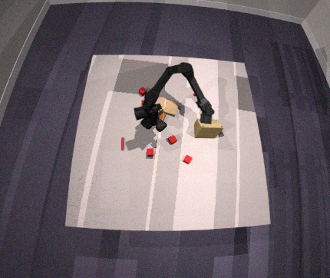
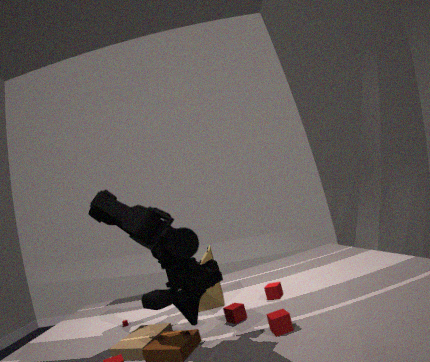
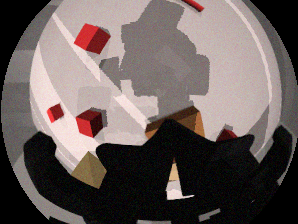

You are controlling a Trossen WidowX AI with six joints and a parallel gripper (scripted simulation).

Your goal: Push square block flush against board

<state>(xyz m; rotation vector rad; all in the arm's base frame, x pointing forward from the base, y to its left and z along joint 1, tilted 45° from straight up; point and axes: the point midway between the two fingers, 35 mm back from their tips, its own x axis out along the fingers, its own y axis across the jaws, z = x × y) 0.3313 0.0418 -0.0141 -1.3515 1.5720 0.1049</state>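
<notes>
An orange-brown piece point(image 1: 163, 115) point(image 2: 170, 353) point(image 3: 197, 120), by its shape probably the square block, lies flat and is partly covered by the arm in the top view and the wrist view. The light tan board point(image 1: 169, 107) point(image 2: 139, 341) lies beside it. In the exterior view their near sides look touching or very close; whether a whole side touches or edges are even cannot be told. My gripper point(image 2: 194, 323) point(image 3: 168, 122) is shut and empty, its tips pointing down above the pieces, near the orange-brown one. In the top view the tips are hidden.
A yellow-tan wedge-shaped base point(image 1: 208, 129) point(image 3: 90, 170) stands under the arm's foot. Red cubes point(image 1: 172, 140) point(image 2: 280, 322) point(image 3: 92, 38) lie in front of the pieces, and another red cube point(image 1: 143, 91) lies behind the arm. A thin red bar point(image 1: 122, 143) point(image 3: 193, 5) lies at the left.
</notes>
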